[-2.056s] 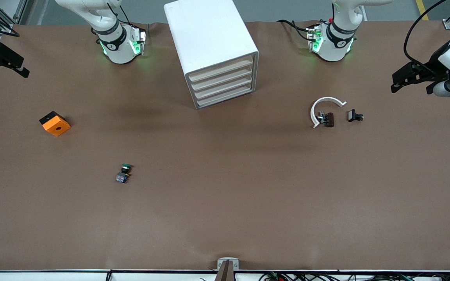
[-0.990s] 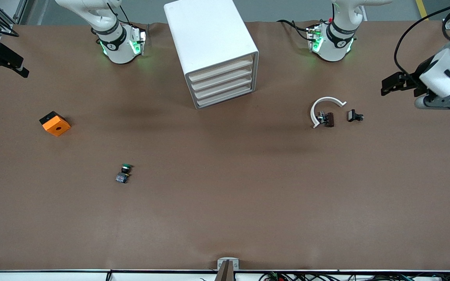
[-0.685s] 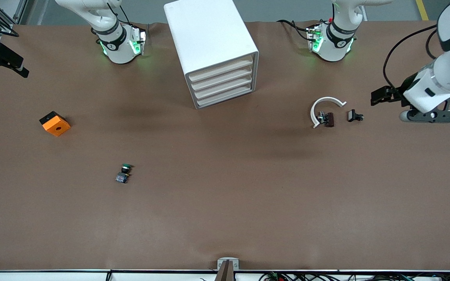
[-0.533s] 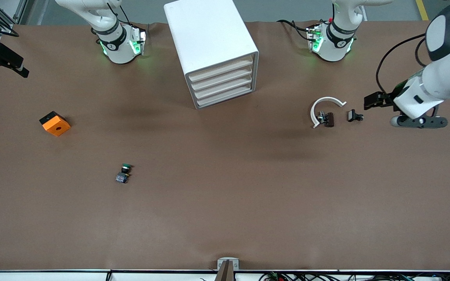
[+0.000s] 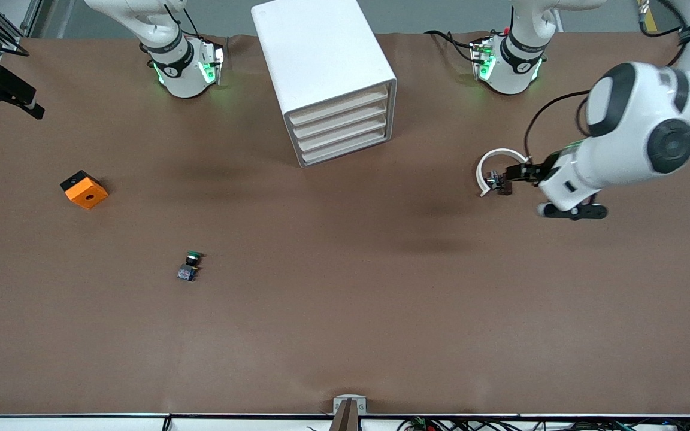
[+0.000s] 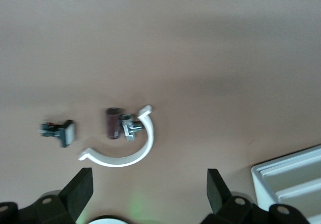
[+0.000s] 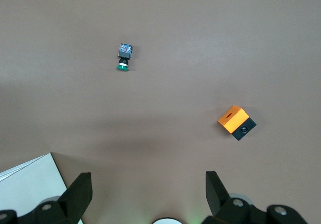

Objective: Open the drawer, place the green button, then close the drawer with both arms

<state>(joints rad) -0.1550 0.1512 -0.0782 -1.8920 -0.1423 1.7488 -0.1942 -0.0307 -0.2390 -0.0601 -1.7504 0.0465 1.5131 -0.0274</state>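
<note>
Both grippers released, all four drawers shut, button out on the counter.

We take the white boxy cabinet (image 5: pixel 325 75) as our landmark: its four cream-white slat-front drawers (image 5: pixel 341 128) sit flush and closed. The tiny push-button with its round green cap and dark contact block (image 5: pixel 189 267) lies on the brown counter (image 5: pixel 345 311), nearer to the front camera than the cabinet and toward the right arm's end. We see the left gripper (image 6: pixel 148 196) spread wide over a white curved ring (image 5: pixel 498 164) and small black clips (image 6: pixel 119 124), toward the left arm's end from the cabinet. The right gripper (image 7: pixel 148 194) waits, fingers apart, at the counter's edge, with an orange square block with a hole (image 5: pixel 84 190) nearby.
</note>
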